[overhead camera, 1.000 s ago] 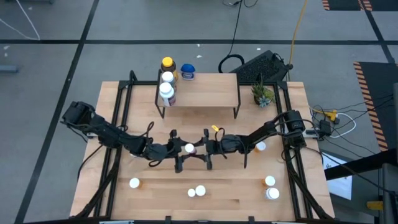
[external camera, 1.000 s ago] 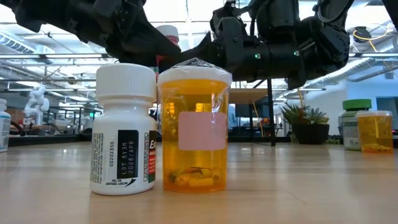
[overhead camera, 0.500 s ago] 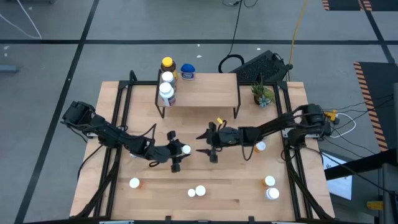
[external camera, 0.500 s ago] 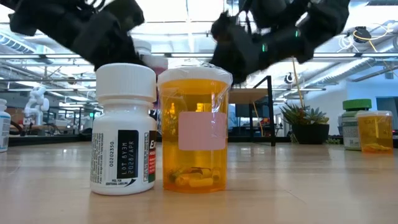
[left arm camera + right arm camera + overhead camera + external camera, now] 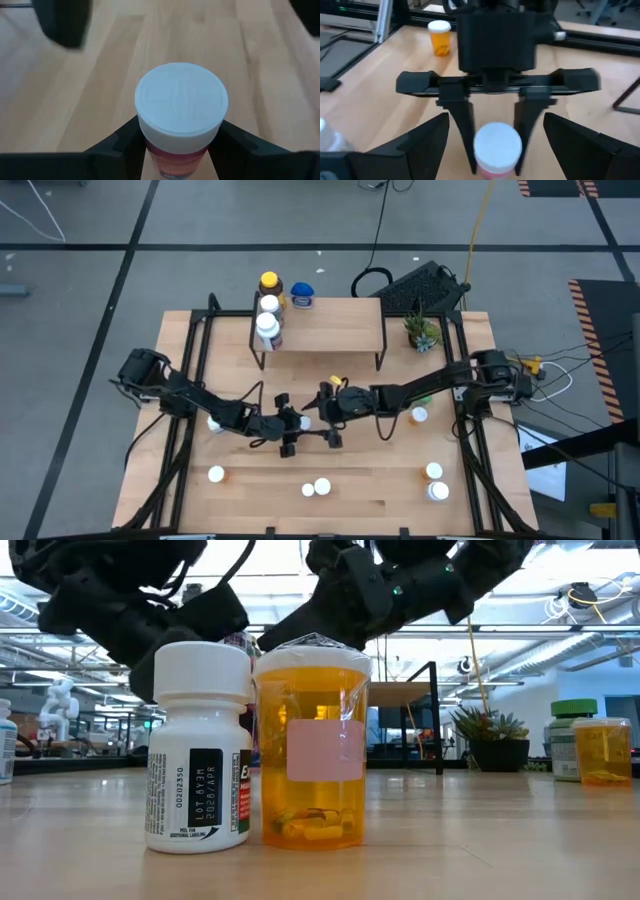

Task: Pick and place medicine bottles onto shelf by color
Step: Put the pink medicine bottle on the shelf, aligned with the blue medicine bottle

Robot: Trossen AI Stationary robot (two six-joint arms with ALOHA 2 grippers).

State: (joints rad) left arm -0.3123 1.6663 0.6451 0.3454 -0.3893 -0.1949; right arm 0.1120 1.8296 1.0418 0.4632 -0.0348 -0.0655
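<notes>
Mid-bench, the left gripper pinches a white-capped, pink-labelled medicine bottle high on its body; the right gripper faces it, fingers spread wide and empty. A misaligned handover could drop the bottle.

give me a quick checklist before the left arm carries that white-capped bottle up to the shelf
1. Left gripper clamped on the white-capped bottle: ok, a finger shows on each side of it.
2. Right gripper clear of the bottle: not ok, its open fingers flank it.
3. Free room on the shelf: ok, the bottles there crowd its left end only.
4. Which colour group it belongs with: cannot tell; the body looks reddish.
5. Bottle lifted off the table: cannot tell.
</notes>
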